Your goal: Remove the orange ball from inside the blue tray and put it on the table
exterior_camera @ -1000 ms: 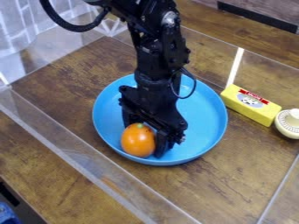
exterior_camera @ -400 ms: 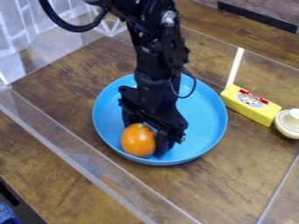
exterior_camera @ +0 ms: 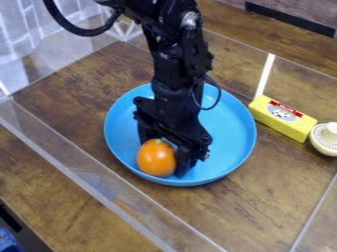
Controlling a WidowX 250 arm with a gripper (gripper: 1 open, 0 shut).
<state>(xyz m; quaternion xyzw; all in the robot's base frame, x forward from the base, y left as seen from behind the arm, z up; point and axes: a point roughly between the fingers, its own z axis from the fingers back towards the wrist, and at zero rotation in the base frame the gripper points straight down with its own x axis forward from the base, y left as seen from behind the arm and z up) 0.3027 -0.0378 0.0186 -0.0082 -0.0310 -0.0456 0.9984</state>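
The orange ball [exterior_camera: 156, 158] lies inside the blue tray [exterior_camera: 235, 126], in its front-left part. My black gripper [exterior_camera: 165, 150] reaches straight down into the tray and its fingers sit on either side of the ball, shut on it. The ball's lower half rests at the tray floor. The tray stands in the middle of the dark wooden table [exterior_camera: 79, 94].
A small yellow box [exterior_camera: 285, 117] lies right of the tray, with a thin white line behind it. A round cream object [exterior_camera: 325, 139] sits at the right edge. Clear acrylic walls [exterior_camera: 79, 162] border the table's front and sides.
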